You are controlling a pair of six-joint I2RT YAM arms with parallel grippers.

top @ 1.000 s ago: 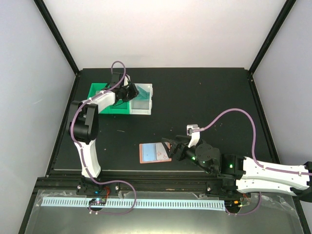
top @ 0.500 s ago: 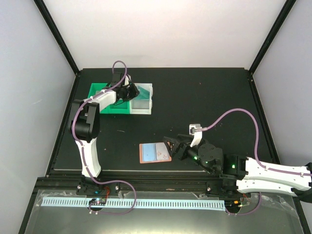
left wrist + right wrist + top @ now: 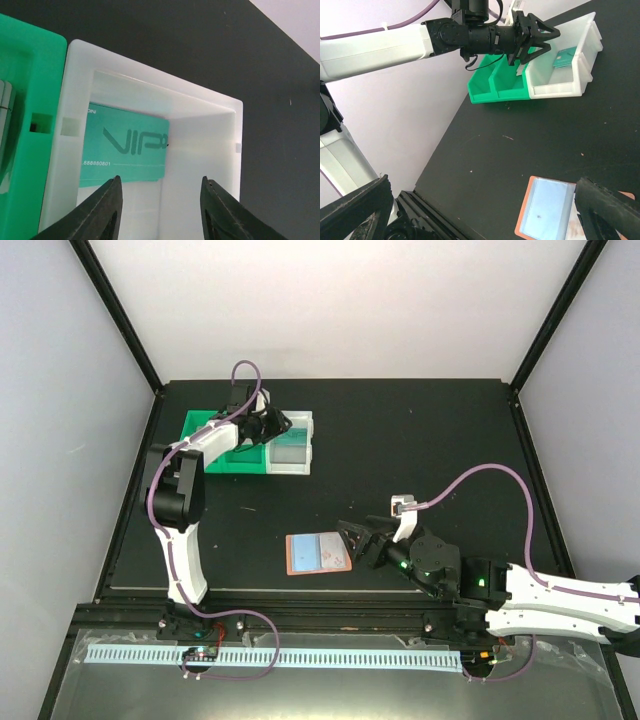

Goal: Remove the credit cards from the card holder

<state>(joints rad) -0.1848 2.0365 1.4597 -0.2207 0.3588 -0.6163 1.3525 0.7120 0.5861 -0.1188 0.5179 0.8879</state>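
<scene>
The salmon-pink card holder lies flat near the table's front, its light-blue pocket facing up; it also shows in the right wrist view. A pale card edge shows at its right side. My right gripper is open and empty, just right of the holder; its jaws stand wide apart in the right wrist view. My left gripper is open and empty above the white bin. A teal card printed "VIP" lies inside that bin, ahead of the left gripper.
A green bin with two compartments stands against the white bin at the back left. The left arm reaches across above them. The table's back edge and a pale wall lie beyond the bins.
The right arm has shifted slightly right, with its gripper still open beside the card holder. The left gripper has edged a little back and right over the white bin.
</scene>
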